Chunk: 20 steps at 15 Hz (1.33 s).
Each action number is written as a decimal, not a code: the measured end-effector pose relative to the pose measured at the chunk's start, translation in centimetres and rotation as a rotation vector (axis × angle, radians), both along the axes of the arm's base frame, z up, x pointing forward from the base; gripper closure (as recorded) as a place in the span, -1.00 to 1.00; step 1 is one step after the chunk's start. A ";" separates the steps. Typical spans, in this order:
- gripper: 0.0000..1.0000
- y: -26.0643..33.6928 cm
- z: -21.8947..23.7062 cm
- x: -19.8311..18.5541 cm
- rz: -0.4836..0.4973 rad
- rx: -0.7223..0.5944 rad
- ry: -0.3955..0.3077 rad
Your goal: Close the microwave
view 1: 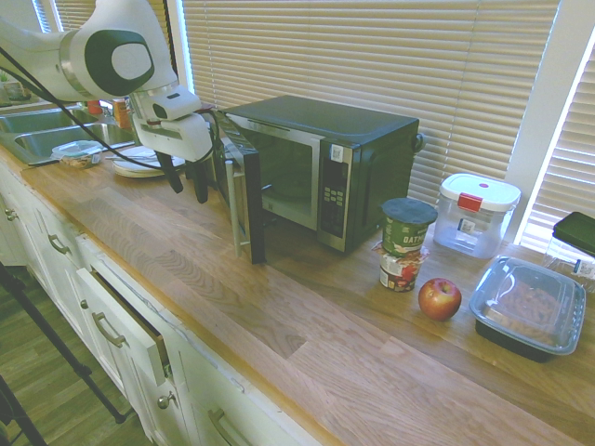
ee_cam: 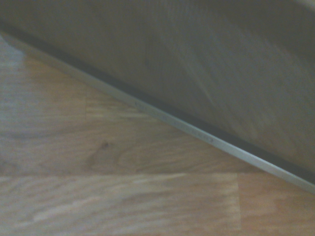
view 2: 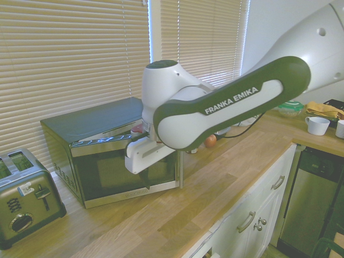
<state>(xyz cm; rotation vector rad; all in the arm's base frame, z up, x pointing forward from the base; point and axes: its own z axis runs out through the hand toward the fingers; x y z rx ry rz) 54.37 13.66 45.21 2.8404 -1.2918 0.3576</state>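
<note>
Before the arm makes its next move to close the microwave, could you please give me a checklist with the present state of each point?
1. Microwave door is free to swing, nothing standing between it and the microwave body: ok, none seen.
2. Door is shut: not ok, it stands open.
3. End effector is on the outer side of the door, where a push could close it: ok.
4. End effector is touching the door: cannot tell.
5. Oatmeal cup and apple are outside the door's likely closing path: ok, they stand beyond the button panel.
</note>
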 end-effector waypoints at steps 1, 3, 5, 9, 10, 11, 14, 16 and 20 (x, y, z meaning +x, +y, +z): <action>-1.00 0.1 -0.1 1.1 -0.024 0.000 -0.007; -1.00 -0.9 -0.2 3.5 -0.077 -0.005 -0.024; -1.00 -2.5 -0.1 6.0 -0.140 -0.005 -0.043; -1.00 -4.8 0.9 10.7 -0.195 -0.005 -0.074; -1.00 -5.1 1.1 11.8 -0.204 -0.004 -0.083; -1.00 -5.2 1.1 12.8 -0.197 -0.011 -0.079; -1.00 -5.8 0.5 14.7 -0.172 -0.016 -0.072; -1.00 -6.4 -0.2 15.2 -0.179 0.002 -0.061; -1.00 -6.9 -1.2 12.9 -0.140 0.061 -0.039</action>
